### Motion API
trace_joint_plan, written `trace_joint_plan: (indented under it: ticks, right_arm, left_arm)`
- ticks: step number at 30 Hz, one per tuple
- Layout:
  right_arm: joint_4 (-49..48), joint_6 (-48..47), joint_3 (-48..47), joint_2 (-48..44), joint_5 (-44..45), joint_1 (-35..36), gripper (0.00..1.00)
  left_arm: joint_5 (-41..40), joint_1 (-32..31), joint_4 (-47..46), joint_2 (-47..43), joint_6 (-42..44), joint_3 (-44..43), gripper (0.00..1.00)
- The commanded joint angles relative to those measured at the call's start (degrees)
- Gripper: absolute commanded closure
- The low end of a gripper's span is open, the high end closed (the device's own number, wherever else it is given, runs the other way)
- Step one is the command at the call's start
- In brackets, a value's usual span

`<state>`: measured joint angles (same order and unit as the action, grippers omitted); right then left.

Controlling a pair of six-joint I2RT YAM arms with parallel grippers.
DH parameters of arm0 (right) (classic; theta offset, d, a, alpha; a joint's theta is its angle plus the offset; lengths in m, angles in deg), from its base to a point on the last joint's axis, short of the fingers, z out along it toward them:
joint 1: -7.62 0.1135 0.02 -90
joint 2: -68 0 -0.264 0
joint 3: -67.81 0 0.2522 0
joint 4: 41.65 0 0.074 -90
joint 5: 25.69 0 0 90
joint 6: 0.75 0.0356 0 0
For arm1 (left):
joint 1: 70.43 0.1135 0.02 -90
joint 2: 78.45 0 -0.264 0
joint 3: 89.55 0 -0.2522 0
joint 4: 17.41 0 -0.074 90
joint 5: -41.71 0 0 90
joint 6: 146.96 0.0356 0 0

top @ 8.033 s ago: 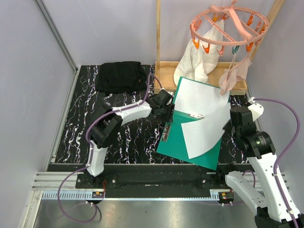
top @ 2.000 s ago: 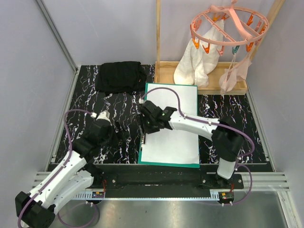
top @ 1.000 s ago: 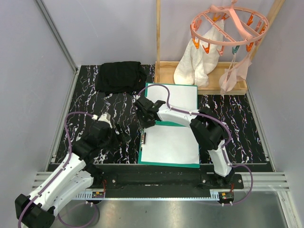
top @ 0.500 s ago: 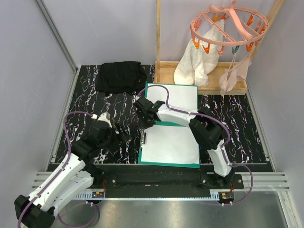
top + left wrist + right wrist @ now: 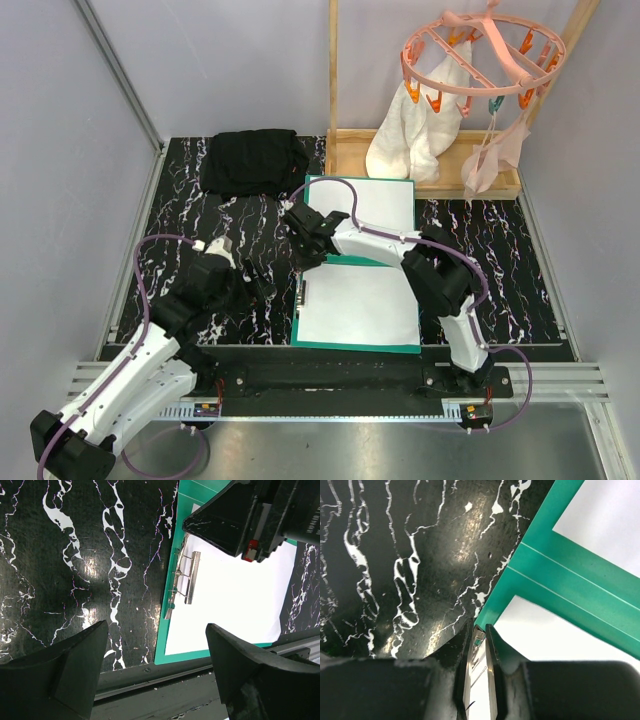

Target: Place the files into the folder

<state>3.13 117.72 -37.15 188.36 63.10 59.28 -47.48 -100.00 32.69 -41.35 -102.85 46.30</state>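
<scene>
Fingers spread wide, the left gripper [image 5: 156, 630] hovers over the marble table [image 5: 75, 555]; the folder [image 5: 165, 655] lies open, white sheet [image 5: 235, 600] beside its metal clip [image 5: 185, 577].

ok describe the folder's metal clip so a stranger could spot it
Find the teal folder lying open on the black marbled table. Along its left edge, beside the nearer white sheet, runs the metal clip: the only shiny silver strip there.
</scene>
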Motion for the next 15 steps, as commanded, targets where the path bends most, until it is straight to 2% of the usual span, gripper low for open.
trace_joint_plan:
  ticks: [1,15]
  right_arm:
    - [-1.93,-0.7,0.14,-5.57,-1.42,0.9,0.81]
    - [-0.71,-0.08,1.9,-8.99,-2.74,2.83,0.81]
  left_arm:
    - [0.41,0.29,-2.15,0.07,0.98,-2.65,0.18]
    - [-0.55,0.29,-1.88,-0.1,0.98,-2.92,0.18]
